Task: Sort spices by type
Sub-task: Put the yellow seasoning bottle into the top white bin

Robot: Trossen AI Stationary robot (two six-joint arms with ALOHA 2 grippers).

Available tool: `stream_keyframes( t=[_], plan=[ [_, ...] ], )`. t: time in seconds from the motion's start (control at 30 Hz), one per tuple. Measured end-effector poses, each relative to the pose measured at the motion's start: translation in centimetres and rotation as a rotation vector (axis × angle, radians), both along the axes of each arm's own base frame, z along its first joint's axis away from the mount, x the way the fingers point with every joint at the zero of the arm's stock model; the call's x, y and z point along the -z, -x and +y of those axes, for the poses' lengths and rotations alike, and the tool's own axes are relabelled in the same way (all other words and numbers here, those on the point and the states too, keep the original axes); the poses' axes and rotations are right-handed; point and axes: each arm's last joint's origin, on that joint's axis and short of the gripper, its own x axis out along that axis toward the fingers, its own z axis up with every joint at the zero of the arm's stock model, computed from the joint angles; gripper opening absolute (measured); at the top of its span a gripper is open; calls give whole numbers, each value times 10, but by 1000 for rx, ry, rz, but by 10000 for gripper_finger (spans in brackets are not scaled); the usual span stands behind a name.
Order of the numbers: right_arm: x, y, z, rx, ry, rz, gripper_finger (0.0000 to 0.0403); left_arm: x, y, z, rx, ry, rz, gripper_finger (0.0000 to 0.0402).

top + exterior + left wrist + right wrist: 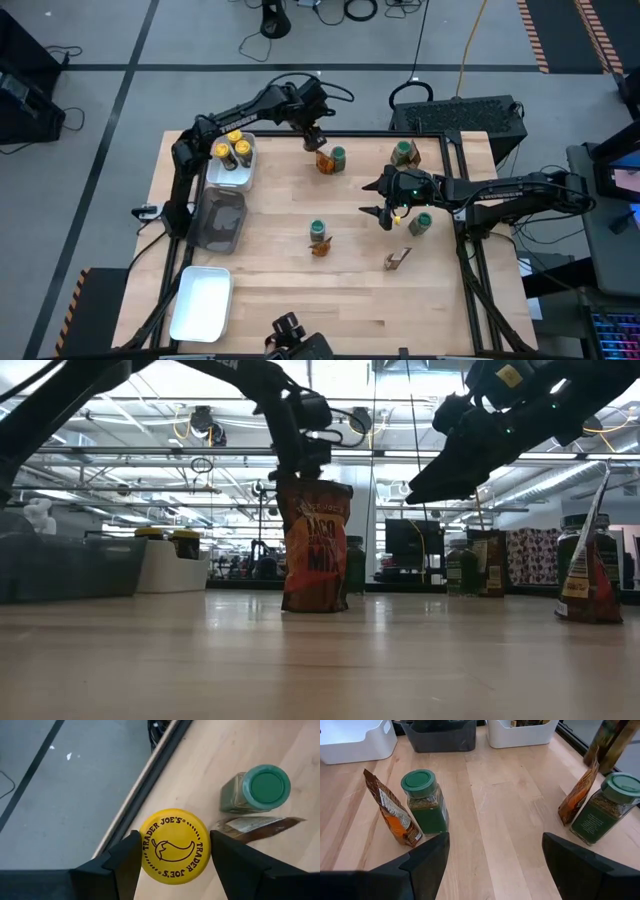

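Left gripper (pixel 172 870): fingers closed on the sides of a yellow-lidded jar (pixel 173 846), held in the air near the table's far edge; lid faces the wrist camera. Just beside it on the wood stand a green-lidded jar (pixel 257 788) and an orange-brown packet (pixel 257 826). In the high view this gripper (pixel 312 135) sits right of the far white tray (pixel 249 163), which already holds three yellow-lidded jars (pixel 232 149).

Right gripper (pixel 492 865): fingers spread wide, nothing between them, hovering above the table's middle-right (pixel 385 213). Ahead of it on the wood: a second green jar (pixel 424 801) touching a second packet (pixel 391 812); off to the side, the far packet and green jar.

Elsewhere, high view: another green jar (pixel 421 223) by the right arm, one more with a packet near the far right (pixel 404 152), a lone packet (pixel 397 260) toward the front. Dark grey tray (pixel 221 217) and near white tray (pixel 201 303) line the left edge.
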Motion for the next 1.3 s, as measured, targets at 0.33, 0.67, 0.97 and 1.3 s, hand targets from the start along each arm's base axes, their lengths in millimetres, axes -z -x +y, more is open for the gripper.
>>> stream_keyframes(
  t=[0.33,0.67,0.97,1.3],
  plan=[
    [3,1,5,-16,-16,37,299,-45,41,-19,2,43,24,226],
    [4,-1,25,-101,-32,38,299,-68,109,-57,-109,108,57,226],
    [10,2,34,-119,-43,53,299,-55,181,-104,-288,47,-2,226],
    [7,0,34,-114,-46,14,299,-4,224,-119,-404,67,13,225]
  ],
)
